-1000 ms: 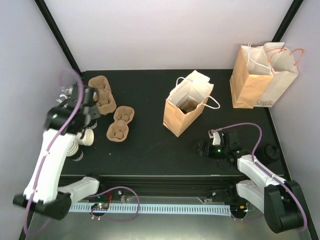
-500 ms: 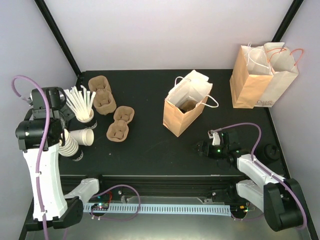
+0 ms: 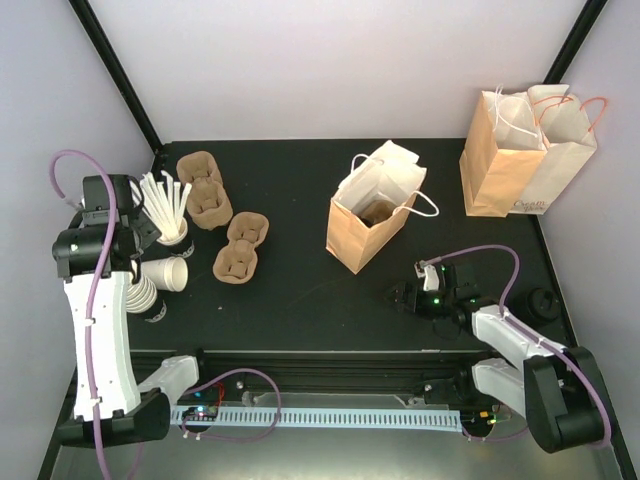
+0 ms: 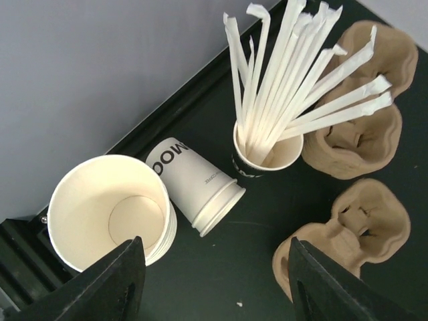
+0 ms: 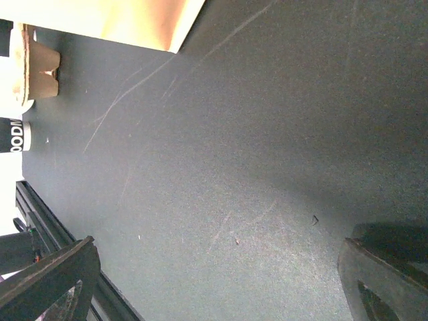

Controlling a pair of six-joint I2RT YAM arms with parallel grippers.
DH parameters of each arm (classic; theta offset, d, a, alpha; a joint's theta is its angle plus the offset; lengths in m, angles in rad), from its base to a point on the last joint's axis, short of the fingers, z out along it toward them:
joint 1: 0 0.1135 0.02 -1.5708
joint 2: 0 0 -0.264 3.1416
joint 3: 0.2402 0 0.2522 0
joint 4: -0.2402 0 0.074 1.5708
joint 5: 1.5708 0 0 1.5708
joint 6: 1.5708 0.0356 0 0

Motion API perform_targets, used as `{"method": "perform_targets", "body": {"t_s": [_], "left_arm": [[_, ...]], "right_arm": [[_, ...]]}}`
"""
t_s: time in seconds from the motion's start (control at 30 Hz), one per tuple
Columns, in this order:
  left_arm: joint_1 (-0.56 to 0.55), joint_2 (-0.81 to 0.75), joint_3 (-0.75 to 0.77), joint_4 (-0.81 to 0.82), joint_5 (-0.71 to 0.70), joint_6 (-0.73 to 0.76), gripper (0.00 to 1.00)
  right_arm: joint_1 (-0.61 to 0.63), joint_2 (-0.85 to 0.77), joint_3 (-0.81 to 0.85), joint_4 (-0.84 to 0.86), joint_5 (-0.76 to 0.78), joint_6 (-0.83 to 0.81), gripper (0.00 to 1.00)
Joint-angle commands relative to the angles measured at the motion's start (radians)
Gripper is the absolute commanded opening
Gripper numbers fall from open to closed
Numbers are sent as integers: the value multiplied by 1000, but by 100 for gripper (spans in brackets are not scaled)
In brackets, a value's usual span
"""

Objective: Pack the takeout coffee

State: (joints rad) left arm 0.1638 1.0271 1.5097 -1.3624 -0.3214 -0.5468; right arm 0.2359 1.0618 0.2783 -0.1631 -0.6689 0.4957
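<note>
The takeout coffee (image 3: pixel 543 303) shows as a black disc at the table's right edge, just right of my right arm. My right gripper (image 3: pixel 405 297) sits low over bare mat in front of the open brown bag (image 3: pixel 368 218). It is open (image 5: pixel 221 281) with nothing between its fingers. My left gripper (image 3: pixel 125 232) hovers at the far left above the lidless cups. It too is open (image 4: pixel 217 287) and holds nothing. Below it, bare mat lies between a stack of white cups (image 4: pixel 110 214) and a pulp carrier (image 4: pixel 348 231).
A white cup (image 4: pixel 200 187) lies on its side beside a cup of wrapped straws (image 4: pixel 267 144). Two pulp carriers (image 3: pixel 205 190) (image 3: pixel 240 246) sit left of centre. Two more paper bags (image 3: pixel 520 150) stand at the back right. The table's front rail (image 5: pixel 40 221) is near the right gripper.
My left arm has swung back to the left and risen, and the straws it covered now show. The right arm has hardly moved.
</note>
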Motion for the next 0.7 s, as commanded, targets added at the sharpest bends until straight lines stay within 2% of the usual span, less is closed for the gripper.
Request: {"method": "perform_targets", "body": {"t_s": [0.0, 0.17, 0.33, 0.67], "left_arm": [[15, 24, -19, 5, -13, -38, 57], [49, 33, -70, -2, -17, -68, 50], [116, 17, -192, 130, 21, -38, 46], [186, 76, -284, 240, 48, -4, 35]], "right_arm": [[6, 14, 15, 29, -9, -10, 100], [6, 15, 13, 29, -9, -11, 100], [7, 21, 8, 42, -12, -9, 100], [10, 21, 13, 30, -18, -13, 100]]}}
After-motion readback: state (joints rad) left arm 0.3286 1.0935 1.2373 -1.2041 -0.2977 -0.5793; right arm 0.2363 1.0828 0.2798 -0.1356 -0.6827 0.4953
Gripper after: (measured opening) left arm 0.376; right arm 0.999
